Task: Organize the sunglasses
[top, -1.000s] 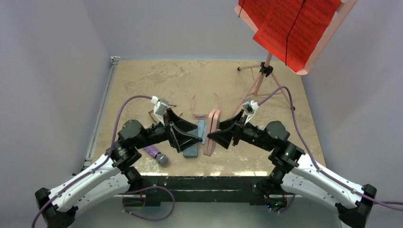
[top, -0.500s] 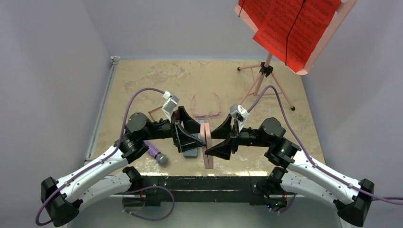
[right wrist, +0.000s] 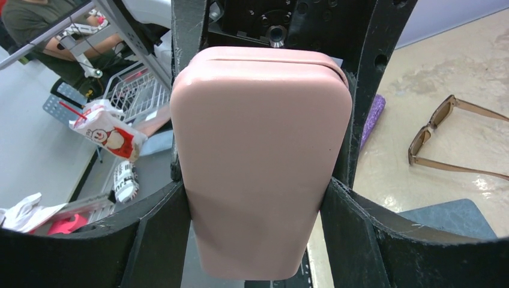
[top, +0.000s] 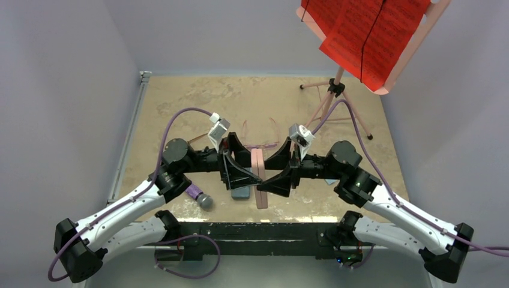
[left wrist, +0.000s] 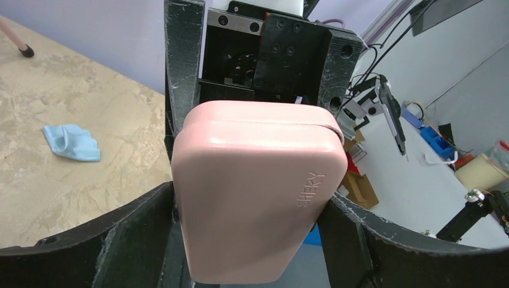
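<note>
Both claws are flanking the case [right wrist: 261, 138]: right claw [right wrist: 252, 240] is clamping it, left claw [left wrist: 252, 240] hold unclear; releasing early is risking a drop.

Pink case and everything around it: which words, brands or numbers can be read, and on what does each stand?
"SHERY", embossed, last letters uncertain: on the pink case.
Print on the red sheets on the stand: too small to read.
Nothing else is readable.
</note>
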